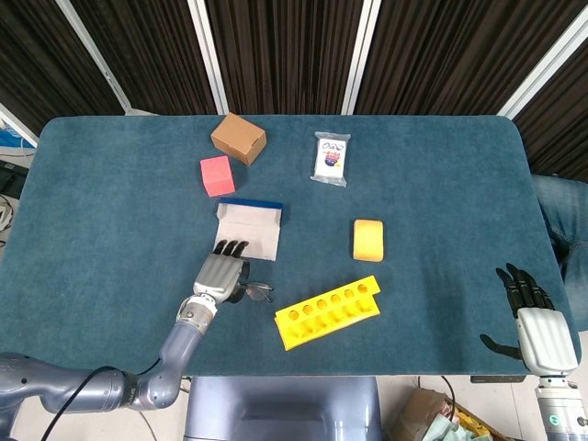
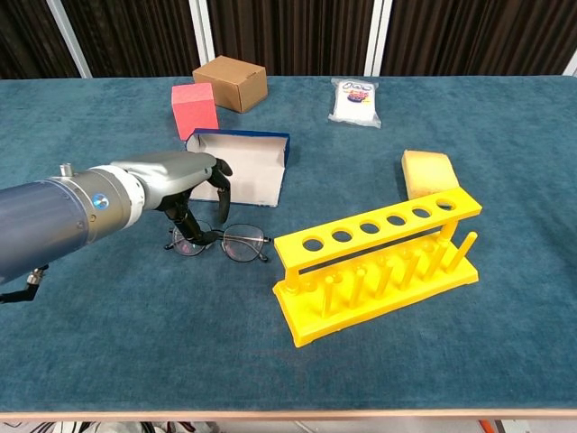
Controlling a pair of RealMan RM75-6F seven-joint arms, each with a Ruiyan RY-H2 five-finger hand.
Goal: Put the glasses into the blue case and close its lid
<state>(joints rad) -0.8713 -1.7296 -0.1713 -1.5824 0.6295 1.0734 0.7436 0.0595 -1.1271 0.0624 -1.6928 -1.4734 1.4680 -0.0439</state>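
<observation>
The glasses point(image 2: 223, 242) lie flat on the table point(image 1: 110, 230), lenses up, just near of the open blue case point(image 2: 243, 171), whose pale interior faces upward, its blue wall along the far side. To their right stands a yellow tube rack point(image 2: 379, 262), close enough that a wide sweep could knock it. The left hand point(image 2: 185, 185) hangs over the left lens with its fingers point(image 2: 221, 185) pointing down and spread around the frame; in the chest view a fingertip looks to be touching or nearly touching the rim, but I cannot tell whether anything is actually pinched, and the glasses appear to rest fully on the cloth. The right hand point(image 1: 537, 335) sits well apart at the near right edge of the table, fingers apart and holding nothing. Thin wire frames like these are probably light and springy, with lenses that smudge and scratch and temples that bend if squeezed hard. The safest hold is likely the bridge or the rim at the hinge, pinched lightly between thumb and a finger, not the lens faces. The nap of the table cover may snag the nose pads, so lifting straight up before carrying them the short way to the case seems wise.
</observation>
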